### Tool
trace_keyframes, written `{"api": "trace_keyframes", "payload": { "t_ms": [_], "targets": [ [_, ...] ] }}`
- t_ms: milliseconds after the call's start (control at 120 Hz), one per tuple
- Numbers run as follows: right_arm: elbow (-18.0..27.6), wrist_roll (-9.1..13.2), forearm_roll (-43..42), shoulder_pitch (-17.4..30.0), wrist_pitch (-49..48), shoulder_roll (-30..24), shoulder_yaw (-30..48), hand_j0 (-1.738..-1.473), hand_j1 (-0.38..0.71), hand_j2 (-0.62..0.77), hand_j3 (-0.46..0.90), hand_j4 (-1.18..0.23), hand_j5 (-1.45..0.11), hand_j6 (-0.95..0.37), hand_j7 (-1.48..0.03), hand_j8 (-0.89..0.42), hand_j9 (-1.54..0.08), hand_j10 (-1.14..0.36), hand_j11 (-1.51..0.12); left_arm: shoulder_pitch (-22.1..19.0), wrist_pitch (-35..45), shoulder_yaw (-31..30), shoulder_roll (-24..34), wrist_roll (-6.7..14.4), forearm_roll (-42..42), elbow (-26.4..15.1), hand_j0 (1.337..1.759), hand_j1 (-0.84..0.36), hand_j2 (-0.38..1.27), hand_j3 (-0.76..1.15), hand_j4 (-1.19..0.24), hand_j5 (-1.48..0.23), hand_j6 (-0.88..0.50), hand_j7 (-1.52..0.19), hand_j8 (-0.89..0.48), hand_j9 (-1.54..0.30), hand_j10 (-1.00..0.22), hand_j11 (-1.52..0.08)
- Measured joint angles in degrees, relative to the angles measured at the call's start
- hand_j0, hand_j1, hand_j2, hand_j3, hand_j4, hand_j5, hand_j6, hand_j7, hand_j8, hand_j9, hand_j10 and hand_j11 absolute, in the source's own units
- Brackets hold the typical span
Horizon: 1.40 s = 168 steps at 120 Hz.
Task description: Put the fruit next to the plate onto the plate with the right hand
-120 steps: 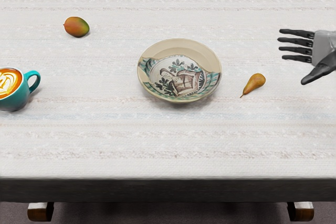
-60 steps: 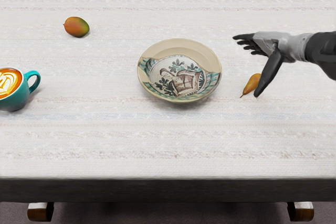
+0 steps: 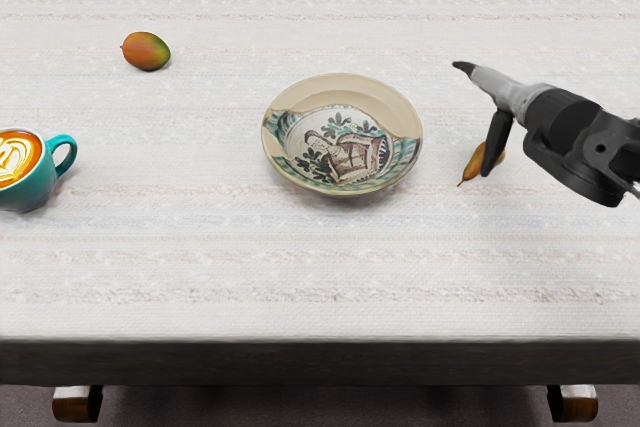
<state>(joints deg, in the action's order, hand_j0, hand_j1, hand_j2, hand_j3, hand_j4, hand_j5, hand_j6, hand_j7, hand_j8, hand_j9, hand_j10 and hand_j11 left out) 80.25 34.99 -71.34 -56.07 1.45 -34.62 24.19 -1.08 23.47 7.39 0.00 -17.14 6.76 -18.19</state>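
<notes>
Pear (image 3: 473,164) lies on the surface (image 3: 300,267) just right of the plate (image 3: 340,81), thin end twd the plate, partly hidden behind the right hand (image 3: 505,99); hand hangs over it, wide, fingers (image 3: 480,75) straight, holding nothing; contact w/ fruit unclear; prob. light, firm, smooth-skinned, so may slip or roll; best gripped round the fat lower body, not the neck; set down gently, plate looks ceramic.

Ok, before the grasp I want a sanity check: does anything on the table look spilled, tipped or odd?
Nothing stands out. The plate sits flat, the pear lies on the table right of it, partly hidden by the right hand, the mango lies far left, and the cup stands upright with its coffee inside.
</notes>
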Motion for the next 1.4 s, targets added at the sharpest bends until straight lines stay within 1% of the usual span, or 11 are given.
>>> {"api": "trace_keyframes", "payload": {
  "t_ms": [100,158,292,550,667,975,1267,1400],
  "targets": [
    [-0.9,0.0,-0.8,1.1,3.6,1.8,-1.5,-1.658,-0.35,0.00,0.00,0.00,0.00,-0.01,0.00,0.00,0.00,0.00,0.00,-0.1,0.0,0.0,0.0,0.0,0.0,0.0,1.658,0.35,0.00,0.00,0.00,0.00,0.00,0.00,0.00,0.00,0.00,0.00],
    [-2.3,0.0,-1.1,1.7,5.7,3.3,-2.4,-1.658,-0.35,0.00,0.00,0.00,0.00,-0.01,0.00,0.00,0.00,0.00,0.00,0.0,0.0,0.0,0.0,0.0,0.0,0.0,1.658,0.35,0.00,0.00,0.00,0.00,0.00,0.00,0.00,0.00,0.00,0.00],
    [-4.3,0.0,-1.4,2.4,7.7,4.9,-3.6,-1.658,-0.35,0.00,0.00,0.00,0.00,-0.01,0.00,0.00,0.00,0.00,0.00,0.0,0.0,0.0,0.0,0.0,0.0,0.0,1.658,0.35,0.00,0.00,0.00,0.00,0.00,0.00,0.00,0.00,0.00,0.00],
    [-5.0,0.0,-1.6,2.5,8.4,3.4,-4.5,-1.658,-0.32,0.00,0.00,-0.02,-0.03,-0.03,-0.03,-0.03,-0.03,-0.02,-0.03,0.0,0.0,0.0,0.0,0.0,0.0,0.0,1.658,0.35,0.00,0.00,0.00,0.00,0.00,0.00,0.00,0.00,0.00,0.00],
    [-5.4,0.0,-2.6,2.4,11.3,2.6,-5.5,-1.658,-0.31,0.00,0.00,-0.04,-0.04,-0.04,-0.04,-0.04,-0.04,-0.03,-0.04,0.0,0.0,0.0,0.0,0.0,0.0,0.0,1.658,0.35,0.00,0.00,0.00,0.00,0.00,0.00,0.00,0.00,0.00,0.00],
    [-6.9,0.0,-3.1,2.6,16.7,3.1,-7.1,-1.658,-0.25,-0.01,0.00,-0.09,-0.11,-0.09,-0.11,-0.09,-0.11,-0.09,-0.11,0.0,0.0,0.0,0.0,0.0,0.0,0.0,1.658,0.35,0.00,0.00,0.00,0.00,0.00,0.00,0.00,0.00,0.00,0.00],
    [-7.1,0.0,-3.0,2.7,17.5,3.3,-8.1,-1.658,-0.23,-0.02,0.00,-0.11,-0.13,-0.11,-0.13,-0.11,-0.13,-0.11,-0.13,0.0,0.0,0.0,0.0,0.0,0.0,0.0,1.658,0.35,0.00,0.00,0.00,0.00,0.00,0.00,0.00,0.00,0.00,0.00],
    [-7.1,0.0,-2.9,2.8,17.5,3.3,-8.3,-1.658,-0.19,-0.02,0.00,-0.14,-0.18,-0.14,-0.18,-0.14,-0.18,-0.14,-0.18,0.0,0.0,0.0,0.0,0.0,0.0,0.0,1.658,0.35,0.00,0.00,0.00,0.00,0.00,0.00,0.00,0.00,0.00,0.00]
  ]
}}
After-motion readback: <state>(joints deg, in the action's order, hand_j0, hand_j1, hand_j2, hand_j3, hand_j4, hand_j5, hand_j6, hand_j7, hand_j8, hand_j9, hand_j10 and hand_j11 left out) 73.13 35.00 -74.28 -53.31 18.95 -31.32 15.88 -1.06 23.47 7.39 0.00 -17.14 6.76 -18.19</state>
